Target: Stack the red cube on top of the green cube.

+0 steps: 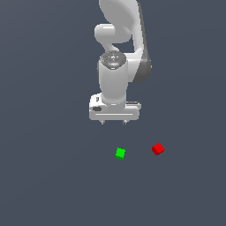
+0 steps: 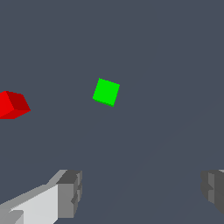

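The red cube (image 1: 158, 148) lies on the grey floor, to the exterior view's right of the green cube (image 1: 120, 153). The two cubes are apart. My white gripper (image 1: 113, 122) hangs above and behind them, nearer the green cube, with its jaws spread wide and nothing between them. In the wrist view the green cube (image 2: 106, 92) sits out ahead of the gripper (image 2: 142, 190), the red cube (image 2: 13, 104) shows at the picture's edge, and both grey fingertips (image 2: 70, 192) are wide apart and empty.
The plain grey floor (image 1: 53, 176) surrounds the cubes. The white arm (image 1: 119, 39) rises behind the gripper.
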